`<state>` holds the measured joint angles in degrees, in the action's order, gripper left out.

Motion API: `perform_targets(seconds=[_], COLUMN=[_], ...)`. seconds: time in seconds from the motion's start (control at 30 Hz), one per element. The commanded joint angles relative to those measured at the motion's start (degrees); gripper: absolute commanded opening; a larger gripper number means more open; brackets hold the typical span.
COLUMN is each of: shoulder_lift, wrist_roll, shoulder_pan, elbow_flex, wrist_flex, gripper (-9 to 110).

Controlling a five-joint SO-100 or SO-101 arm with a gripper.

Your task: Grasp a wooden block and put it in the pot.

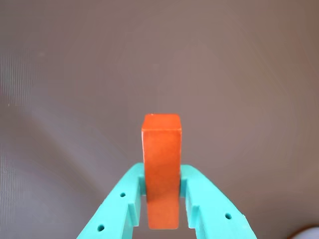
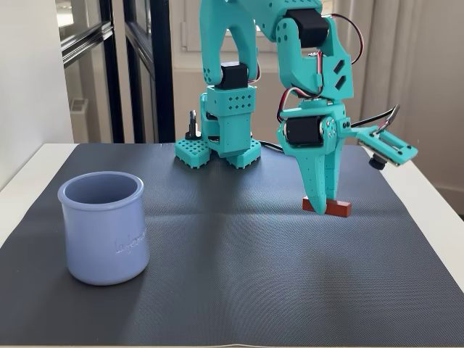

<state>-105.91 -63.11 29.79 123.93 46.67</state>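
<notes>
1. Two teal fingers [image 1: 124,199] of the gripper [image 2: 321,204] pinched the wooden block [image 1: 161,172] between them, one against each long side.
2. Its tips pointed steeply down at the dark mat [image 2: 254,254], the block [image 2: 327,206] lying flat there.
3. Well apart, to the gripper's left in the fixed view, stood the pot [image 2: 104,228], upright on the mat.

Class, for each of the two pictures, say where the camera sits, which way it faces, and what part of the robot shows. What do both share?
Wrist view: rides on the arm, looks down along the claw at the block and mat; only the fingers show.
Fixed view: stands at the table's front, faces the arm's base; most of the arm, claw, block, pot at left.
Shared: claw shut on the block.
</notes>
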Motion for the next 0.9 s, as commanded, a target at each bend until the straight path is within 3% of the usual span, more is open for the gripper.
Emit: perform_targets(seconds=[0.0, 0.3, 0.6, 0.87], shoulder_lift=[-8.96, -23.82, -27.16, -22.59], wrist_roll=[3.43, 16.17, 32.08, 40.08], shoulder_pan=[-3.16, -19.69, -41.66, -48.96], elbow_flex=[-1.41, -1.49, -1.49, -1.93], wrist_flex=[0.0, 7.38, 8.7, 3.87], gripper=[0, 0, 0, 0])
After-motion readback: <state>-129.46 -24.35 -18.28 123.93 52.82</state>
